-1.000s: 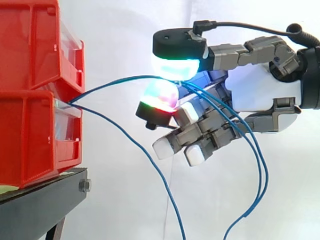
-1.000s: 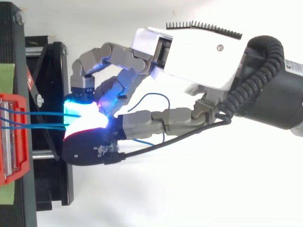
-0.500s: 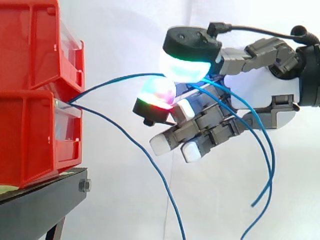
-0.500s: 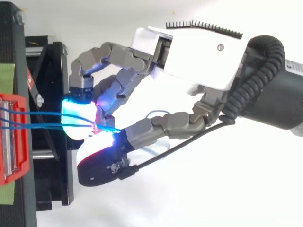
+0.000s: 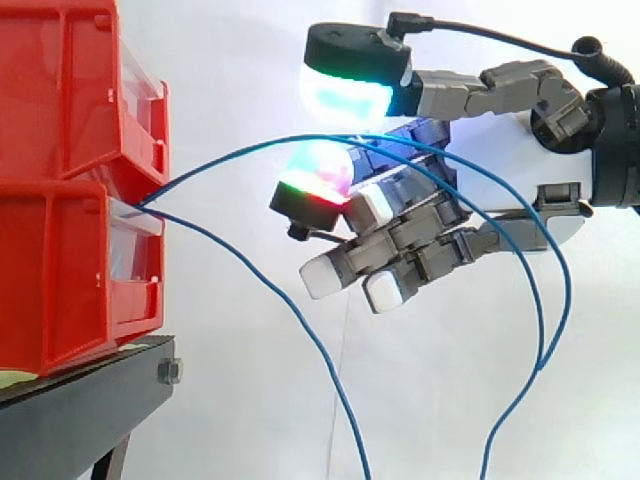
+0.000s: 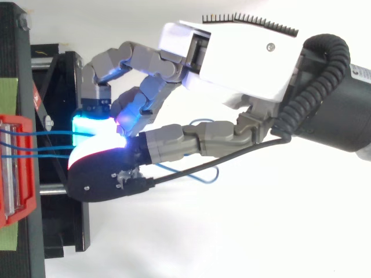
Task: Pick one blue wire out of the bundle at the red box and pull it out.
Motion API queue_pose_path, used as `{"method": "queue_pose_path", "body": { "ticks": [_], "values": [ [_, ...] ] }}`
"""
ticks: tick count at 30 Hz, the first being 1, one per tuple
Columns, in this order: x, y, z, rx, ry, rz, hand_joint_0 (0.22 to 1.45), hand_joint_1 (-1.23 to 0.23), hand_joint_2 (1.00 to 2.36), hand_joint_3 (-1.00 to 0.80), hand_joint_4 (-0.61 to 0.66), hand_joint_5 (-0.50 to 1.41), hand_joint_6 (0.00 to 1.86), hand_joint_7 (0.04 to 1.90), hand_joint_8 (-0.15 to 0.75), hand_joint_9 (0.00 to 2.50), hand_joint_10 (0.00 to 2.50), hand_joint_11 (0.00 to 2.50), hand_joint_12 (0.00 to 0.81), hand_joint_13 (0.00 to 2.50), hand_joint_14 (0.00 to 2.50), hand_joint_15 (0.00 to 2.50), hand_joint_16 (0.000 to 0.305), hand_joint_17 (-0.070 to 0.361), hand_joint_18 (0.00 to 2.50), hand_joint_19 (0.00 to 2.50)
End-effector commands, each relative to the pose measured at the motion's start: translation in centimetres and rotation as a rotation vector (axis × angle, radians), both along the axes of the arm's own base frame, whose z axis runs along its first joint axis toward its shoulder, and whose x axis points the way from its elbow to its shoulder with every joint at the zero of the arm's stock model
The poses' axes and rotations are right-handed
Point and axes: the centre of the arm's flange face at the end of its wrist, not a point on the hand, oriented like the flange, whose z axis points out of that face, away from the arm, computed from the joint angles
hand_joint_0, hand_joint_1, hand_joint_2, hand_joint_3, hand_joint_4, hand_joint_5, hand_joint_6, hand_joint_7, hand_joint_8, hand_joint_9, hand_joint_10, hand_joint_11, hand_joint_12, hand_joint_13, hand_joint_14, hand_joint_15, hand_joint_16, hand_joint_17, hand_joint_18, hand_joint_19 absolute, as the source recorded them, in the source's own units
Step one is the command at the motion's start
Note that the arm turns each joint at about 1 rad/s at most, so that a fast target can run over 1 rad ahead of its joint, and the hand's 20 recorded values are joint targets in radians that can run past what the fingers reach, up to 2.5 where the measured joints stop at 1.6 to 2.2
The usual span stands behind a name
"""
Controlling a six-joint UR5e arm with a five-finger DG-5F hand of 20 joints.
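Hand (image 5: 520,170), side view: comes in from right, level w/ gap between the two red boxes. Thumb pad (image 5: 348,90) glows cyan-green, held above a red-green finger pad (image 5: 315,178); clear gap between them. Other fingers (image 5: 325,278) loosely bent, white-tipped, slightly spread, pointing down-left. Nothing pinched as far as side view shows.

Blue wires (image 5: 250,150): start at front of lower red box (image 5: 60,270), just under upper red box (image 5: 60,90). Upper strands rise to the right, pass through the thumb/finger gap, run across the hand, then arc down at right. One separate strand (image 5: 262,285) leaves the same spot and drops steeply toward bottom edge, apart from the hand.

Top view: three strands (image 6: 52,145) run side by side from box (image 6: 29,197) to the glowing pads; small loop (image 6: 203,174) below the thumb. Thumb overlaps the finger pads here, so contact w/ wire can't be judged.

Black stand (image 5: 90,390): carries the boxes. White curtain (image 5: 240,60): behind.
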Motion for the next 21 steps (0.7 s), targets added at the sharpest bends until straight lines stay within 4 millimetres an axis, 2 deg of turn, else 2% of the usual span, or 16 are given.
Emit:
{"method": "queue_pose_path", "body": {
  "ticks": [1,12,15,16,19,21],
  "values": [
    [0.01,0.0,-0.03,-0.001,0.0,0.0,0.61,-0.72,1.02,-0.27,0.29,-0.16,0.89,1.2,0.429,1.08,0.02,0.86,0.478,0.86,0.01,0.45,0.061,0.136,0.9,0.6],
    [0.01,0.0,-0.03,-0.001,0.0,0.0,0.64,-0.83,1.02,-0.21,0.22,-0.17,0.91,1.19,0.424,1.03,0.02,0.89,0.478,0.86,0.01,0.45,0.06,0.135,0.9,0.59],
    [-0.01,-0.01,0.08,-0.001,-0.001,0.0,0.69,-0.92,1.01,-0.3,0.22,-0.2,0.92,1.12,0.395,0.91,0.02,0.88,0.468,0.77,0.01,0.43,0.059,0.134,0.83,0.54],
    [0.01,0.0,-0.03,-0.001,0.0,0.0,0.71,-0.93,1.01,-0.33,0.26,-0.21,0.92,1.11,0.386,0.89,0.02,0.88,0.467,0.76,0.01,0.43,0.06,0.134,0.83,0.53],
    [0.0,-0.01,-0.05,-0.001,0.002,0.0,0.73,-0.94,1.01,-0.4,0.26,-0.22,0.91,1.08,0.376,0.84,0.02,0.87,0.461,0.73,0.02,0.42,0.06,0.135,0.82,0.5],
    [-0.06,-0.01,0.04,0.0,0.003,0.0,0.7,-0.94,1.0,-0.49,0.27,-0.22,0.91,1.07,0.376,0.83,0.02,0.86,0.46,0.72,0.01,0.42,0.06,0.136,0.81,0.51]
  ]
}}
